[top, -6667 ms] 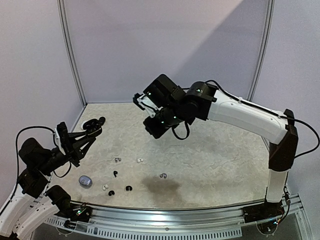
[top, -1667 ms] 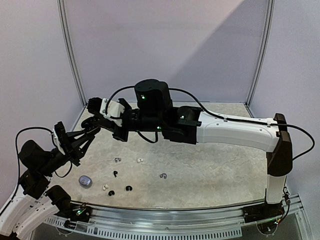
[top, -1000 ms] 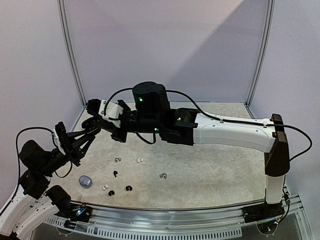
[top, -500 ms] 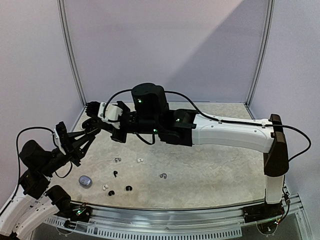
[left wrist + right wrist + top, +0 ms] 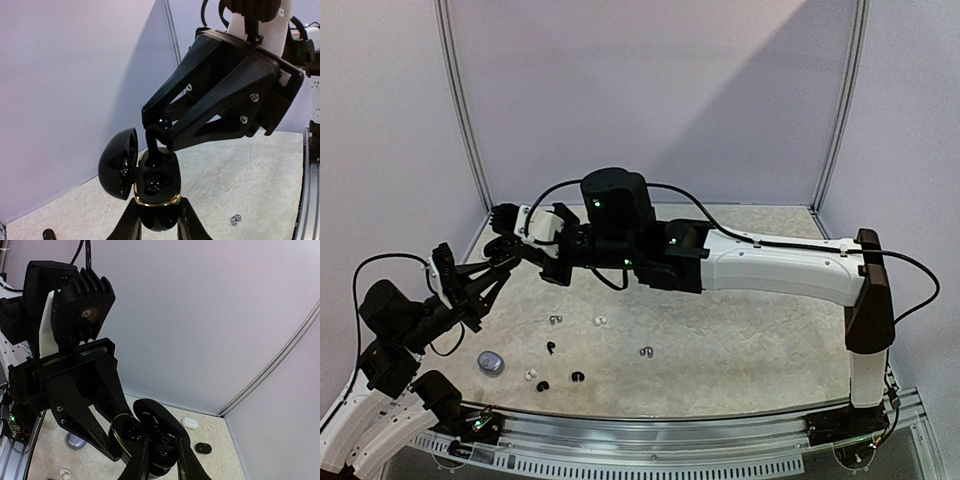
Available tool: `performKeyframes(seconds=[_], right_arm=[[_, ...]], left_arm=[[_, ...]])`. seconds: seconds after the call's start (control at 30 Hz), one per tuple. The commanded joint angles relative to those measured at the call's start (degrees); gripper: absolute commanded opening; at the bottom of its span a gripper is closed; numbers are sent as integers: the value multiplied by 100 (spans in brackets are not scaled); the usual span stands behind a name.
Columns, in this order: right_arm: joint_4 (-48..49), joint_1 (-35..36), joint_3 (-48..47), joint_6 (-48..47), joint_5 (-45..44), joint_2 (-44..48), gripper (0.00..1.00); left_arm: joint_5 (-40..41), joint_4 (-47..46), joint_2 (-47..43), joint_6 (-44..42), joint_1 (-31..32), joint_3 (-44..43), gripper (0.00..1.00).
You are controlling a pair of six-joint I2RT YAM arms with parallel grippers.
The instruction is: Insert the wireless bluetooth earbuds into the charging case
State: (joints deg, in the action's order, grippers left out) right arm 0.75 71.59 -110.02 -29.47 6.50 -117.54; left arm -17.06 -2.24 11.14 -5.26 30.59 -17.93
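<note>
Left wrist view: the left pincer [image 5: 158,212] is closed on the base of a black charging case [image 5: 157,187], one finger on each side below its gold rim. The case stands upright in the air above the surface [image 5: 740,330], and its lid [image 5: 117,162] is swung open to the left. From the upper right the right pincer [image 5: 157,131] reaches down over the case mouth. Its tips are nearly together, pinching a black earbud [image 5: 151,146] whose lower end dips into the far cavity of the case (whether it sits fully home cannot be told from here).

The right wrist camera shows the same meeting from the other side, with the open case just past that pincer's own fingers.

From the top camera, the right arm stretches across to the far left corner, where both pincers meet. The loose earbuds [image 5: 551,347] (black, white and silvery) lie scattered on the surface near the front, well apart from the held case. A small grey case [image 5: 491,362] lies to their left.
</note>
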Motion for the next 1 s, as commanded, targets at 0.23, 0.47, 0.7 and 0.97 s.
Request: performKeyframes(seconds=[0.23,0.47,0.7,0.97], right_arm=[[-225,-17,-162,151,-93,-261,22],[-225,-5,-188,191,-142,-285,21],[-313,-7,-354,223,-285,-370,24],[-389,-13,-447,223,-323,-413,27]], left_arm=[[-118,-215,-68,38,-18,-3,0],[-122,-215,-64,48,-20,-8,0],[-135,-215,-69,54,-16,-8,0],[-95,-207,-76,66,-18,0,0]])
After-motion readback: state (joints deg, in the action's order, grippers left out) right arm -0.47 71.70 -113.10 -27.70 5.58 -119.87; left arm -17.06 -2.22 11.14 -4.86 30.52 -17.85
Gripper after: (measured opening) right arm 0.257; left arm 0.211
